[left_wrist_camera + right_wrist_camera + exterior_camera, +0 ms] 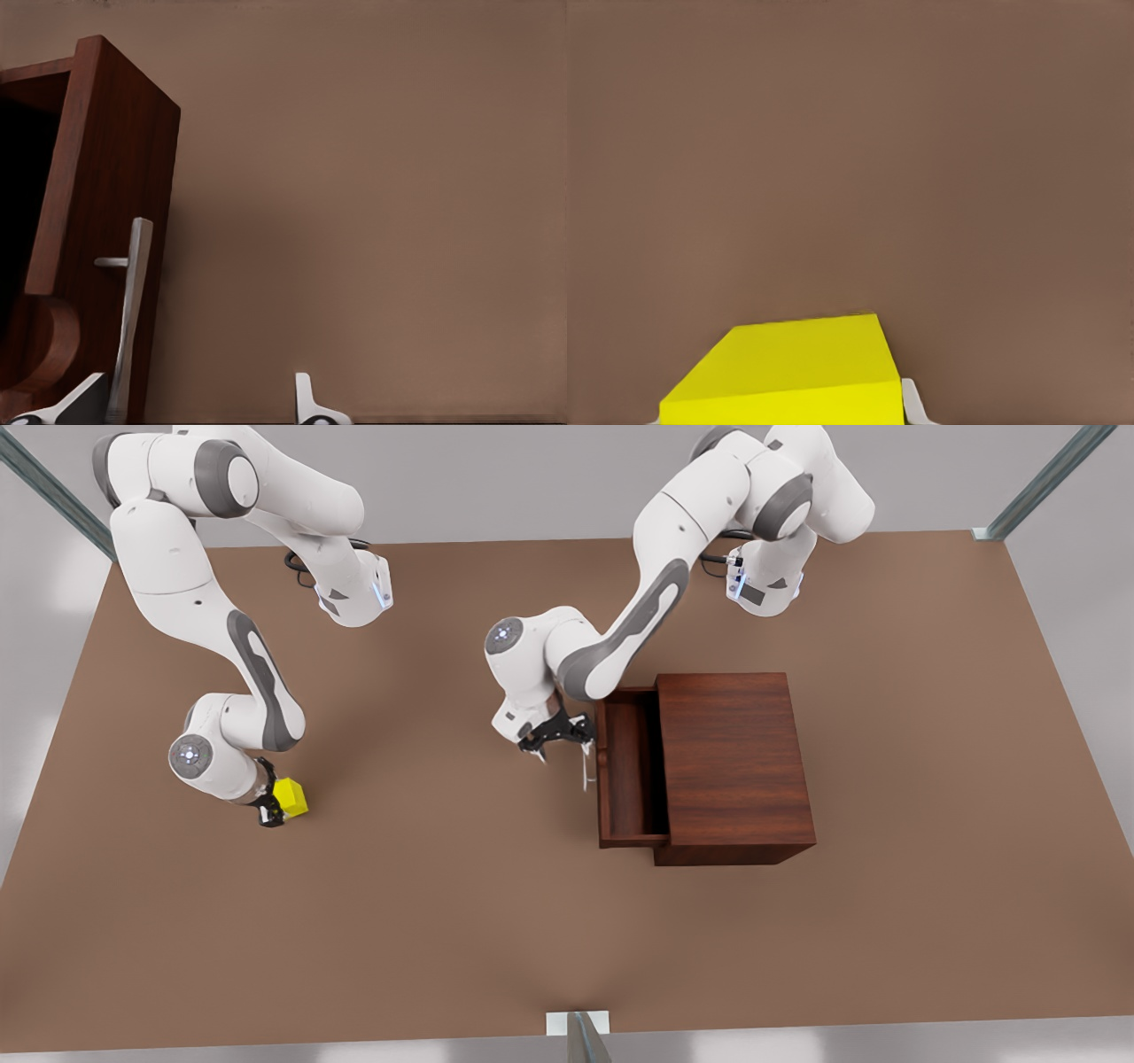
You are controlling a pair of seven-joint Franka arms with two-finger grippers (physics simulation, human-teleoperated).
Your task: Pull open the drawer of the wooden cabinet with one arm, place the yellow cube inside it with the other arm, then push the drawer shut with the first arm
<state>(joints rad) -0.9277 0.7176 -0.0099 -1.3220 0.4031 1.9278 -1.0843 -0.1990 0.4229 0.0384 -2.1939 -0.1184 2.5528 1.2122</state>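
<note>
The wooden cabinet [735, 766] stands right of centre in the front view, and its drawer [629, 775] is pulled out toward the front view's left. My left gripper [563, 746] [197, 403] is open at the drawer's front panel [106, 204]. The silver bar handle [586, 766] [133, 301] lies between its fingers, close beside one fingertip [89, 397]. At the front view's left, my right gripper [276, 808] [782, 416] is shut on the yellow cube [291, 796] [793, 367], holding it tilted just above the table.
The brown table [443, 912] stretches wide between the cube and the cabinet. Metal frame posts [580, 1036] stand at the table's edges. The left arm's elbow [611, 646] is raised high behind the cabinet.
</note>
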